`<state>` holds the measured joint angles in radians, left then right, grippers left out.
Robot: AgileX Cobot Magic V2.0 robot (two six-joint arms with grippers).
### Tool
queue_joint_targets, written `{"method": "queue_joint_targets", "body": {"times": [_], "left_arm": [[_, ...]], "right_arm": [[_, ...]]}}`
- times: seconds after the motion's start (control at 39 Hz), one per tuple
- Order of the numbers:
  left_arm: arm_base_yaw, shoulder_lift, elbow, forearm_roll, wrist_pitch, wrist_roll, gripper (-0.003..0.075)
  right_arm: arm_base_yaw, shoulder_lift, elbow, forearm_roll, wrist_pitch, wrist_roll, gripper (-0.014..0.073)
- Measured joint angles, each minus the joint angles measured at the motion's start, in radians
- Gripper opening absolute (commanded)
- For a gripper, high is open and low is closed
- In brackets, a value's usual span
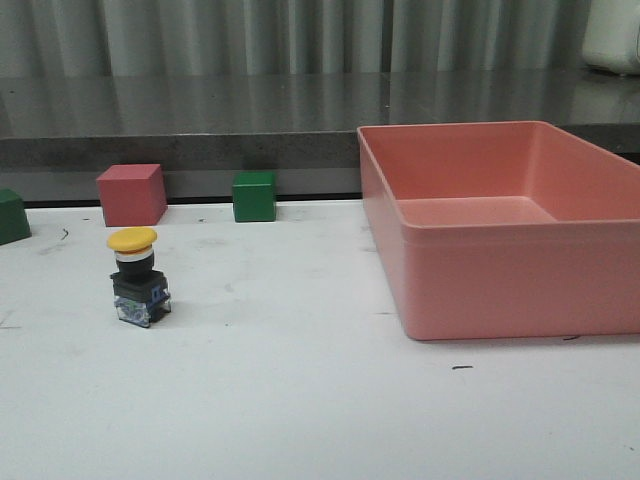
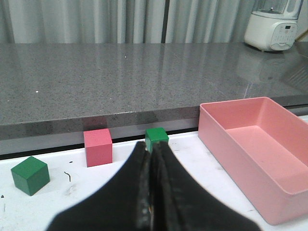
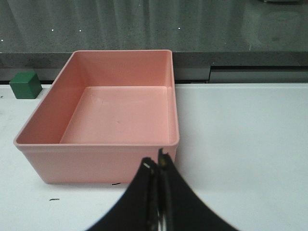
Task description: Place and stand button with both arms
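Observation:
The button (image 1: 137,278) stands upright on the white table at the left in the front view, yellow cap on top, black-grey base below. It does not show in either wrist view. Neither arm shows in the front view. My left gripper (image 2: 153,147) is shut and empty, raised above the table, with a green cube beyond its tips. My right gripper (image 3: 156,163) is shut and empty, raised well back from the pink bin's near wall.
A large pink bin (image 1: 480,270) stands at the right; it also shows in the left wrist view (image 2: 269,192) and the right wrist view (image 3: 103,161). A pink cube (image 1: 131,194) and green cubes (image 1: 254,196) (image 1: 12,216) line the table's back edge under a grey counter.

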<state>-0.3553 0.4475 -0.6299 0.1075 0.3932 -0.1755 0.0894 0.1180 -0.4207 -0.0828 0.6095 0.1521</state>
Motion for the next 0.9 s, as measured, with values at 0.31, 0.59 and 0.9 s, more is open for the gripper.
{"method": "queue_joint_targets", "body": {"times": [0.31, 0.59, 0.9], "left_arm": [[0.060, -0.097, 0.071, -0.148, -0.054, 0.176, -0.0020], [0.245, -0.342, 0.258, -0.153, -0.065, 0.176, -0.0020], [0.378, -0.451, 0.460, -0.155, -0.082, 0.139, -0.0020]], "right_arm": [[0.000, 0.000, 0.000, 0.000, 0.000, 0.000, -0.0071], [0.000, 0.000, 0.000, 0.000, 0.000, 0.000, -0.0071], [0.000, 0.000, 0.000, 0.000, 0.000, 0.000, -0.0071]]}}
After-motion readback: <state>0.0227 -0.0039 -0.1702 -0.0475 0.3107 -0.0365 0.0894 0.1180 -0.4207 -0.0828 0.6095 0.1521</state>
